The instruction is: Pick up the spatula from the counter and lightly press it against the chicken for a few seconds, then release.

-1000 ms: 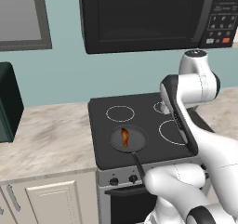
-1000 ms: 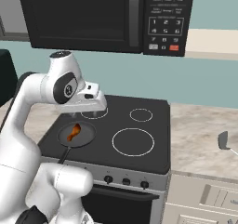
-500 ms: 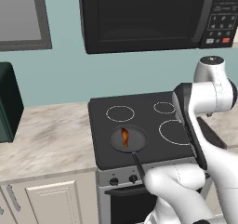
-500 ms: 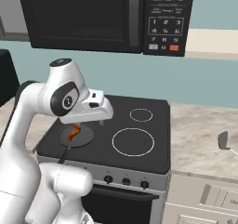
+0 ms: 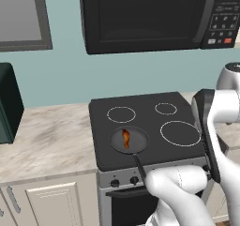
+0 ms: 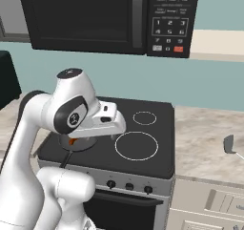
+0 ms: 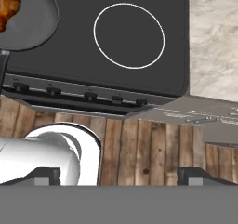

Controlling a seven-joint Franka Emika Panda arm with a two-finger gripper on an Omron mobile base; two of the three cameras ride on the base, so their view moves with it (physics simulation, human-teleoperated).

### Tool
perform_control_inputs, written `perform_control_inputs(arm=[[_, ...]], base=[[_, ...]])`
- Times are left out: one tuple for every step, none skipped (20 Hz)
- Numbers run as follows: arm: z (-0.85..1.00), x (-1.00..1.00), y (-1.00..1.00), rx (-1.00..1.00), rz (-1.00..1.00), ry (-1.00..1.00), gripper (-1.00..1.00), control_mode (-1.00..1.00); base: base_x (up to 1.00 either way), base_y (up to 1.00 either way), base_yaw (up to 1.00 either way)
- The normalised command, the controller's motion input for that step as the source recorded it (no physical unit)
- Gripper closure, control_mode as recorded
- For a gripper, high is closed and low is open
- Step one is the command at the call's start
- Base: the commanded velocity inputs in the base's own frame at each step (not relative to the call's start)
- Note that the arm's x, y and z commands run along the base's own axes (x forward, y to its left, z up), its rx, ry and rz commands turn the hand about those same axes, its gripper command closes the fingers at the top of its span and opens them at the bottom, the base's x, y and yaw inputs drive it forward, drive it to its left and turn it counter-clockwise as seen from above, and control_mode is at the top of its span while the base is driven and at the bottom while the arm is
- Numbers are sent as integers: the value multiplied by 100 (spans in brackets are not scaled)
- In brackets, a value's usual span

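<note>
A black glass cooktop [image 5: 143,119] with white burner rings sits in a veined beige marble tabletop [image 5: 51,140]. A round dark frying pan [image 5: 139,143] rests on its front-left ring, handle pointing forward. A black microwave [image 5: 145,16] hangs above. A dark green box [image 5: 8,105] stands far left.

A: The stovetop [image 5: 145,115]?
B: Smooth black, faint sheen; the pan [image 5: 139,141] dark and matt; the chicken [image 5: 126,138] glossy brown.
A: And the surface [image 5: 51,140]?
B: Polished marbled stone; the floor [image 7: 148,148] grainy wood planks; the microwave [image 5: 140,14] glossy black.

Orange-brown chicken [image 5: 125,138], black stove [image 5: 144,119], beige marbled counter [image 5: 51,141].
</note>
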Motion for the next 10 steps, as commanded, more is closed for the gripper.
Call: perform_control_inputs(arm=[[0, -29, -20, 5, 0, 0, -100, -100], [5, -24, -14, 8, 0, 0, -100, -100], [9, -21, -9, 9, 0, 0, -100, -100], [13, -21, -8, 8, 0, 0, -100, -100], [20, -21, -6, 7, 1, -3, -100, -100], [21, -22, -5, 8, 2, -4, -100, -100], [24, -20, -5, 9, 2, -4, -100, -100], [27, -17, -1, 10, 2, -4, -100, -100], [25, -14, 0, 10, 1, -3, -100, -100], [25, -12, 0, 9, 0, -3, -100, -100]], base=[[0, 0, 0], [0, 0, 0], [0, 0, 0], [0, 0, 0], [0, 0, 0], [0, 0, 0], [0, 0, 0], [0, 0, 0], [0, 0, 0], [0, 0, 0]])
